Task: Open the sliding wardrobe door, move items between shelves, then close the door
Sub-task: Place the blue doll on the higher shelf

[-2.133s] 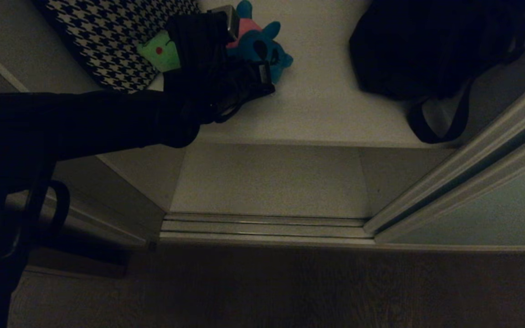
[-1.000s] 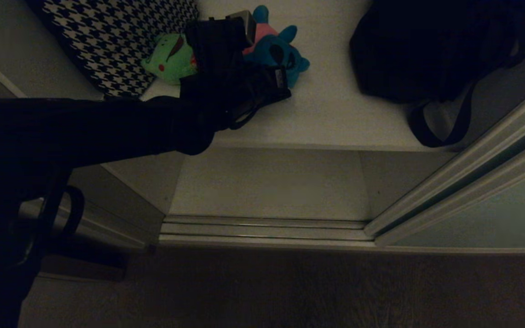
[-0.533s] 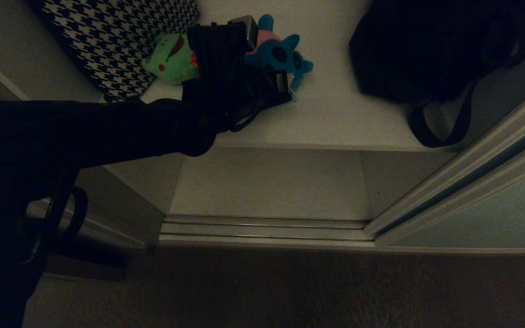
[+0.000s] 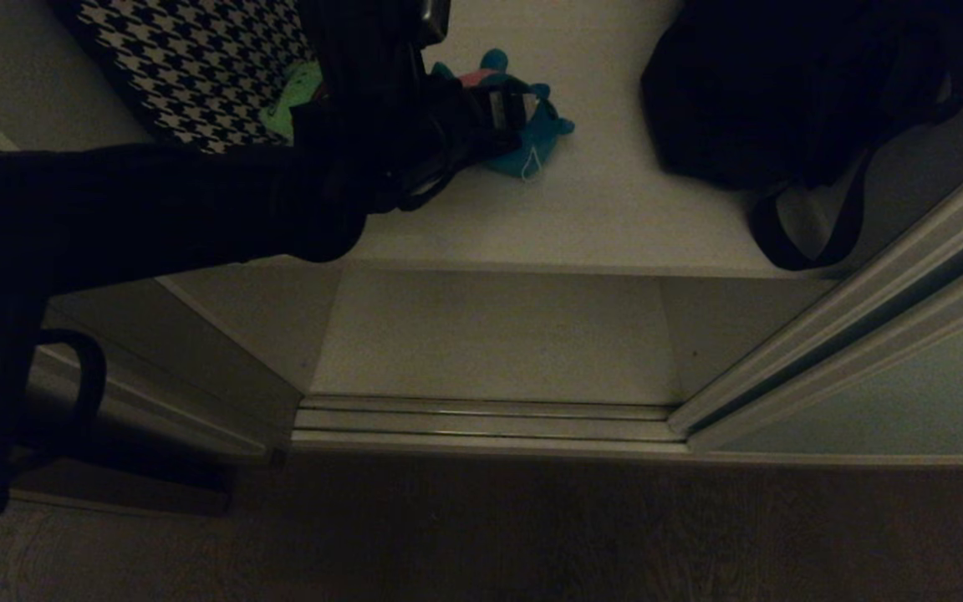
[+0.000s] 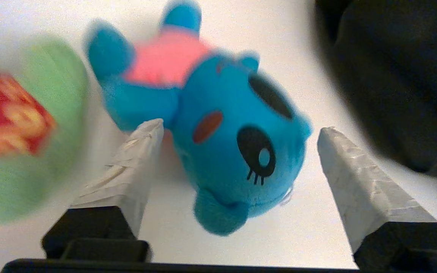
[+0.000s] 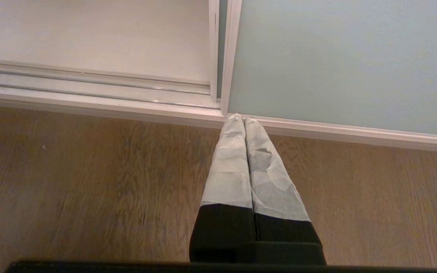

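The right gripper (image 6: 244,120) is hanging pressed shut over the wood floor (image 6: 89,189), near the sliding wardrobe door (image 6: 336,57). At upper centre, the left gripper (image 5: 237,151) is gaping wide, gripping nothing, its fingers (image 5: 135,159) flanking the blue plush toy (image 5: 237,151) lying on the white shelf (image 4: 615,209), with the green plush toy (image 5: 25,132) alongside.

Your left arm (image 4: 155,209) reaches from the left edge of the head view toward the upper centre. Your left gripper (image 5: 237,131) has its taped fingers (image 5: 359,178) spread wide. Your right gripper (image 6: 244,118) hangs with fingertips pressed together.
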### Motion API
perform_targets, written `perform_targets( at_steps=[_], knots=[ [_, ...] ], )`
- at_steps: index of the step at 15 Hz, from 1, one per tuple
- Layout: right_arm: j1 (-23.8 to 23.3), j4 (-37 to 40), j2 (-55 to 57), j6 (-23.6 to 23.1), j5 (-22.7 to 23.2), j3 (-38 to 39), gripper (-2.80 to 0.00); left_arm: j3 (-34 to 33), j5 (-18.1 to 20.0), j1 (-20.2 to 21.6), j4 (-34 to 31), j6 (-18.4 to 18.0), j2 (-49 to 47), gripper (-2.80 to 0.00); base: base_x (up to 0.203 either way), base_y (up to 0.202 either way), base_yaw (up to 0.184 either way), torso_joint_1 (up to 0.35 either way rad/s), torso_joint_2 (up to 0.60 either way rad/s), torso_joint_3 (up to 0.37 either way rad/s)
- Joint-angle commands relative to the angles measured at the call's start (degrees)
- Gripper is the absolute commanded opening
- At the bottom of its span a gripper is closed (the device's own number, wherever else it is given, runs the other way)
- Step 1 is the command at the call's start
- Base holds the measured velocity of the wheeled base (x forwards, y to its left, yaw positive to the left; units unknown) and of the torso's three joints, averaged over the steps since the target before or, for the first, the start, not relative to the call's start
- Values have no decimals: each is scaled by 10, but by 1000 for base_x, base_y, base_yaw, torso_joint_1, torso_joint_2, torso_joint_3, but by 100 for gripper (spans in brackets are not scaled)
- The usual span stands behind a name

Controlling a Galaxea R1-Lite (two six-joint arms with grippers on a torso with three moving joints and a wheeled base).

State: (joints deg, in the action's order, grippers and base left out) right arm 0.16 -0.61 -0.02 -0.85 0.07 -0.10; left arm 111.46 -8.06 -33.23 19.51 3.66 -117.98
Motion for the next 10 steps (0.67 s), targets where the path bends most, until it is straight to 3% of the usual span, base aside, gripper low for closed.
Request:
perform_targets(
  at_steps=[1,3,5,6,8,10],
  knots=[
    [0,0,-1,0,0,0,-280,0,-1,-1,1,-7,26,0,0,0,0,0,0,0],
    [0,0,-1,0,0,0,-280,-1,-12,-3,-16,-26,56,0,0,0,0,0,0,0],
    [0,0,-1,0,0,0,-280,0,-32,-2,-100,-46,95,0,0,0,0,0,0,0],
    [0,0,-1,0,0,0,-280,0,-35,0,-140,-48,112,-280,0,0,0,0,0,0],
    [0,0,-1,0,0,0,-280,-1,-37,4,-219,-48,149,-280,0,0,0,0,0,0],
    [0,0,-1,0,0,0,-280,-4,-38,11,-251,-47,190,-280,0,0,0,0,0,0]
  ],
)
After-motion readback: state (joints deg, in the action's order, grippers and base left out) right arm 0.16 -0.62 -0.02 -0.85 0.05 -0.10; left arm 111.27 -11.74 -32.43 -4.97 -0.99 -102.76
